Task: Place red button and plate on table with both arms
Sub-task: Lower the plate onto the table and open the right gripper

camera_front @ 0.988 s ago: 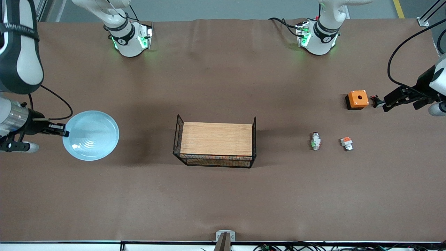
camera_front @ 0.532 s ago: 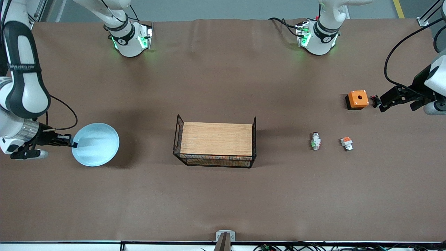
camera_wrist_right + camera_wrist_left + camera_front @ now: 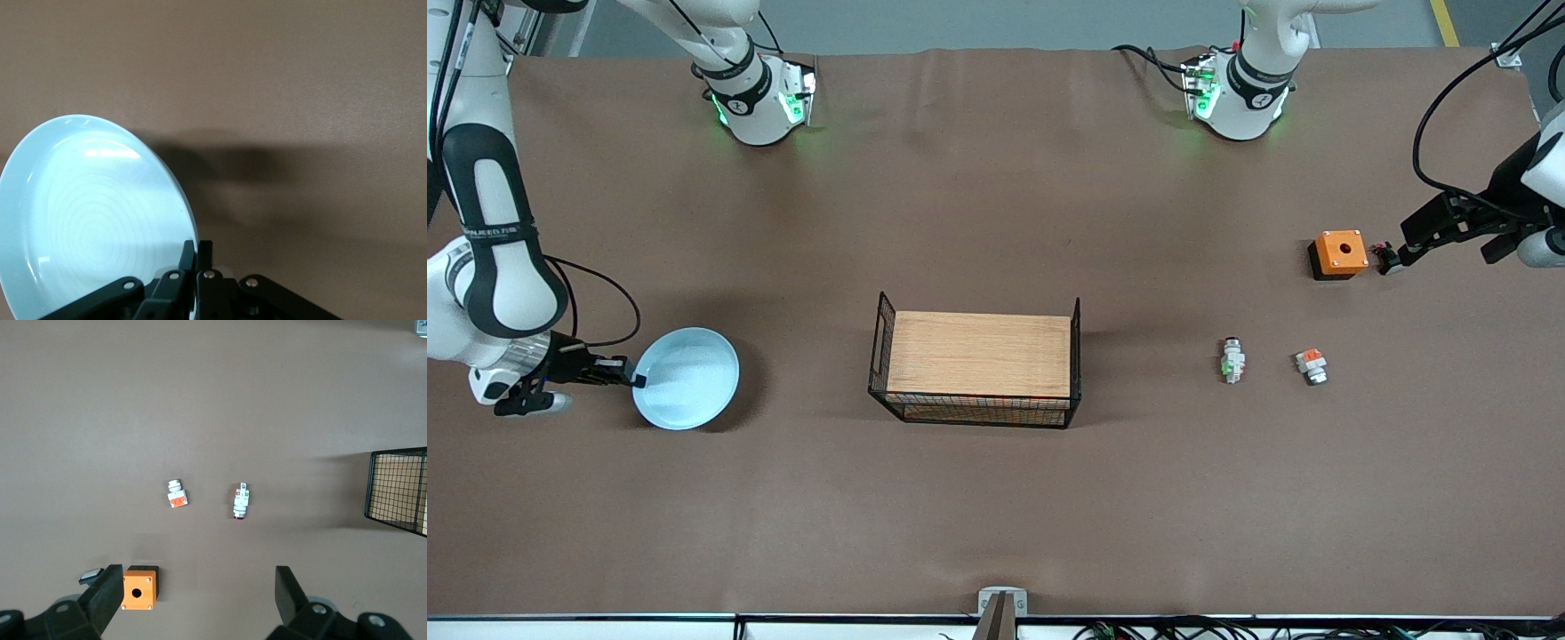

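The pale blue plate [image 3: 689, 378] [image 3: 87, 213] hangs tilted, low over the brown table [image 3: 996, 516] at the right arm's end. My right gripper [image 3: 637, 380] [image 3: 197, 250] is shut on its rim. I cannot tell whether the plate touches the matting. The red button [image 3: 1232, 360] [image 3: 241, 501], a small white part with a green mark, lies on the table at the left arm's end. My left gripper [image 3: 1412, 247] [image 3: 197, 600] hangs open and holds nothing, over the table beside the orange box [image 3: 1339, 253] [image 3: 140, 588].
A similar part with an orange mark [image 3: 1311, 365] [image 3: 176, 494] lies beside the button, toward the left arm's end. A small dark piece [image 3: 1384, 258] lies next to the orange box. A wood-topped black wire rack [image 3: 978, 366] [image 3: 399, 488] stands mid-table.
The right arm has brought the plate down and toward the front camera, still gripping its rim. The left gripper has drifted slightly away from the front camera, still open.
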